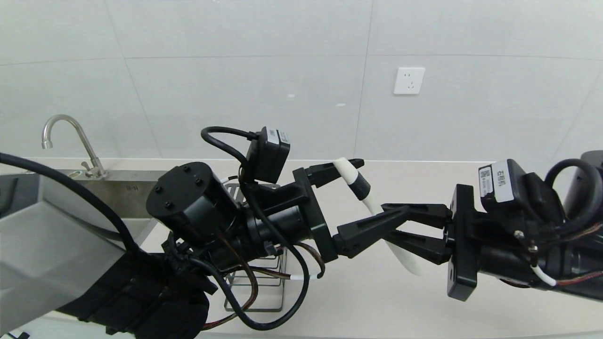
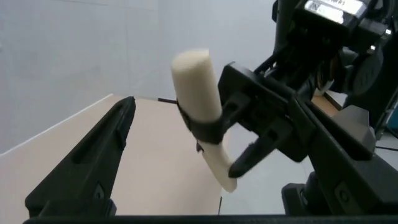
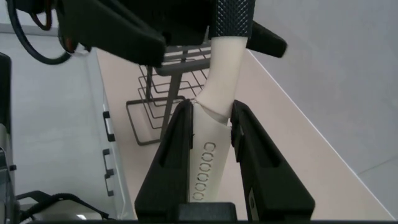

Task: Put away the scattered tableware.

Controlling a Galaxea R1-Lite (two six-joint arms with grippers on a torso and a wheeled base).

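right end effector [image 3: 211, 117] tight on white spatula [image 3: 207, 167], left end effector [image 1: 381, 188] wide open astride its handle [image 1: 359, 184]

Utensil [image 3: 208, 155]: showing smooth cream plastic where the right gripper [image 3: 211, 109] is pinching it.
Grip band [image 3: 231, 15]: looking knurled and matt black, just past the fingertips.
Fingers [image 3: 177, 149]: appearing as matt black plastic.
Rack [image 3: 163, 87]: gleaming as thin metal wire beyond the fingertips.

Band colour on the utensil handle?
The band is black with a fine textured pattern, on a cream utensil; best in the right wrist view.
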